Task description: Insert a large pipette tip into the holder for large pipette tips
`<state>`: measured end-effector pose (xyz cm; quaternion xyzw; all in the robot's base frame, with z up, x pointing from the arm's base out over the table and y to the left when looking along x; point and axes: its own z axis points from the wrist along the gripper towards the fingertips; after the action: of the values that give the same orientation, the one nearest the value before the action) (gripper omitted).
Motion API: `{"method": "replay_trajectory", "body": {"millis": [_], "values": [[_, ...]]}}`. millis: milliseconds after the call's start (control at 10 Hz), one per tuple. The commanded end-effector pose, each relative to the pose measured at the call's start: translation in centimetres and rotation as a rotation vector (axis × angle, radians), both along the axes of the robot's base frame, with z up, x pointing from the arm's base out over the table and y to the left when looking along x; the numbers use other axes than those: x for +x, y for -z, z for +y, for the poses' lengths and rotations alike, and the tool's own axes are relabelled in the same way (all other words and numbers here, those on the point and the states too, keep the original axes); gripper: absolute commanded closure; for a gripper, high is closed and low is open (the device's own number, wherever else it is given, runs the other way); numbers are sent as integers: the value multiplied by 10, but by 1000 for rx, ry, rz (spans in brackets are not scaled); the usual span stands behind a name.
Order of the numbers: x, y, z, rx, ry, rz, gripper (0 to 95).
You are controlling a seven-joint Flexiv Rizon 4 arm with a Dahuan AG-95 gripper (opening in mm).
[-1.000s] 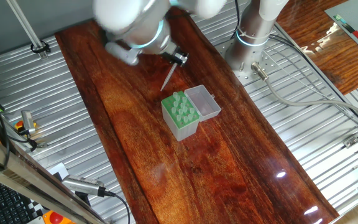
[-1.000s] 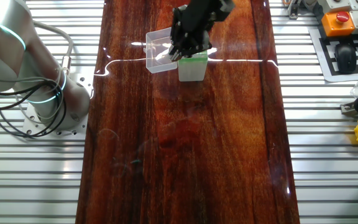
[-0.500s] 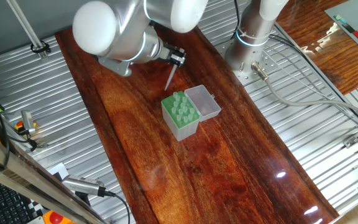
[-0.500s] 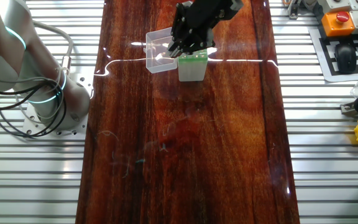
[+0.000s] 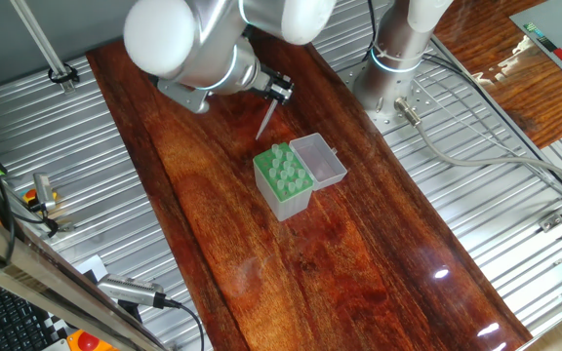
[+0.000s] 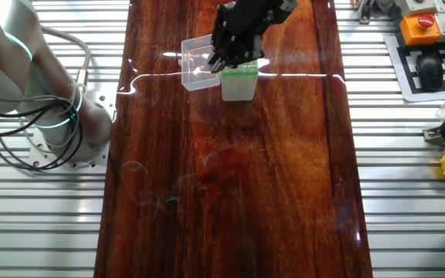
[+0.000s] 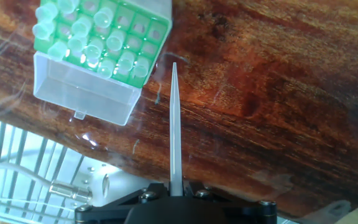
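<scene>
Dark red wood table (image 5: pixel 359 253), and above it the gripper (image 5: pixel 279 90) has the pipette tip (image 5: pixel 265 121) clamped by its wide end, the point slanting down toward the green holder (image 5: pixel 283 181). In the hand view the pipette tip (image 7: pixel 175 124) runs straight out from the fingers, its point hanging just beside the holder's (image 7: pixel 104 40) corner, not over a hole. The clear lid (image 5: pixel 318 160) lies open alongside.

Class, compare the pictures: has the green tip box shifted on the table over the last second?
No. The green tip box sits at the same spot on the wooden table, its clear lid open alongside as before.
</scene>
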<state>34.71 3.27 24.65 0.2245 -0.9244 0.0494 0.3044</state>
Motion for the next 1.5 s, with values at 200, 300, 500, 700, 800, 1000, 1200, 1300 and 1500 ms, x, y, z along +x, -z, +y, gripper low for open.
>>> {"method": "replay_trajectory", "body": {"millis": [200, 300, 500, 700, 800, 1000, 1200, 1300, 1500], "values": [[1, -1, 1, -27, 24, 19, 950], [1, -1, 1, -39, 39, 11, 950], [1, -1, 1, -64, 67, 7, 950], [1, -1, 1, -67, 72, 3, 950], [1, -1, 1, -66, 74, 4, 950], [1, -12, 2, -65, 72, 28, 950], [1, -27, 4, -57, 68, 62, 950], [1, -37, 8, -48, 59, 81, 950], [-1, -42, 18, -44, 54, 102, 950]]}}
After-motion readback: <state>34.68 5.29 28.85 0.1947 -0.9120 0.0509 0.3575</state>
